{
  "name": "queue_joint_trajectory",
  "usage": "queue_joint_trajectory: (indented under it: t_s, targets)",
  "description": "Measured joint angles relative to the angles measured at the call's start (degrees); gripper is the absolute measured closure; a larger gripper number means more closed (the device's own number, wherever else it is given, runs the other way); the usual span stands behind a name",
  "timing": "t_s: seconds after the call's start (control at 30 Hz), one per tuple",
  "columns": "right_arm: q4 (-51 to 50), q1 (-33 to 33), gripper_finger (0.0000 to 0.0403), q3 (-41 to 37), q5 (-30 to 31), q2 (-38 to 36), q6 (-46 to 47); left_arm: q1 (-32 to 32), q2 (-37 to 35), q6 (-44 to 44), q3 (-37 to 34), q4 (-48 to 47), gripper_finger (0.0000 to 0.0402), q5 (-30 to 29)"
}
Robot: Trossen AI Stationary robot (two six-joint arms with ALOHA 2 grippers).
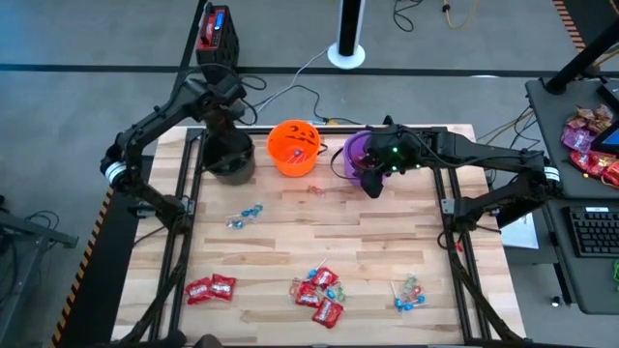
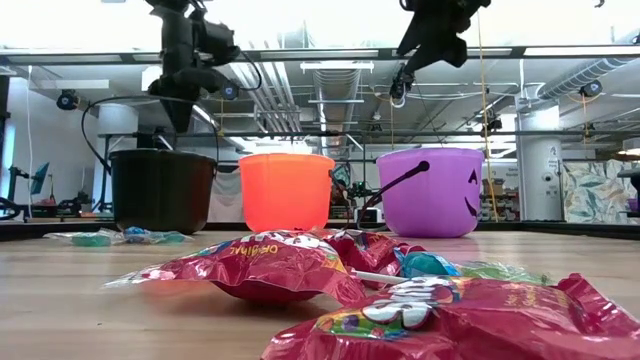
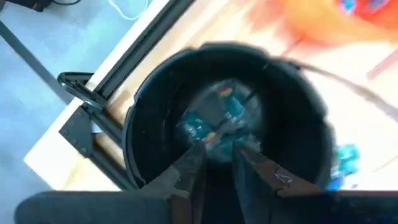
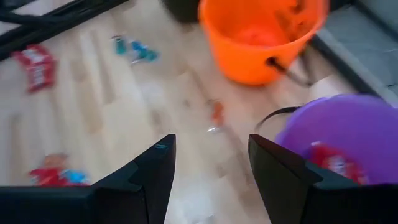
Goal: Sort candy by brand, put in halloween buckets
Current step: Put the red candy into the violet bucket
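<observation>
Left gripper [image 3: 214, 163] poised over black bucket [image 1: 232, 160] at table's eleven o'clock, fingers slightly parted, empty (blue candies [image 3: 211, 121] lie inside), right gripper [image 4: 208, 171] half open, empty, beside purple bucket [image 1: 356, 153], red packets [image 1: 317, 290] at six o'clock.

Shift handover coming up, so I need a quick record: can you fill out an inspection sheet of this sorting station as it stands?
Surface: wooden table, intact.
Job's things: black bucket, orange bucket, purple bucket along the far edge; red packets, blue sweets, lollipops loose.
Clutter: nothing seen.
Grippers: left gripper over the black bucket, fingers slightly apart; right gripper open beside the purple bucket.
Cables: white cable on the floor.
Surroundings: side desk with keyboard.
</observation>
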Motion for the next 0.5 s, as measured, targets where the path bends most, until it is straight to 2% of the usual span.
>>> queue_joint_trajectory:
  t_s: [0.07, 0.17, 0.23, 0.33, 0.5]
  targets:
    - [-1.1, 0.1, 0.0209, 0.0, -3.7, 0.0, 1.6, -1.0, -0.9, -3.6, 1.8, -0.2, 0.0338, 4.7]
    - [-2.4, 1.7, 0.0209, -0.5, -9.0, 0.1, 2.9, -5.2, -3.6, -9.0, 4.2, 3.7, 0.0340, 15.1]
    - [-2.3, 4.6, 0.0209, -0.9, -10.7, 0.4, 1.2, -10.6, -6.0, -11.8, 4.7, 9.2, 0.0343, 16.0]
    - [-1.8, 10.0, 0.0209, -1.1, -11.0, 2.2, 0.3, -20.4, -9.1, -14.9, 4.7, 15.8, 0.0344, 9.3]
    - [-1.7, 18.9, 0.0209, -1.1, -9.3, 7.8, 3.6, -36.0, -11.2, -14.7, 4.7, 20.8, 0.0345, -4.5]
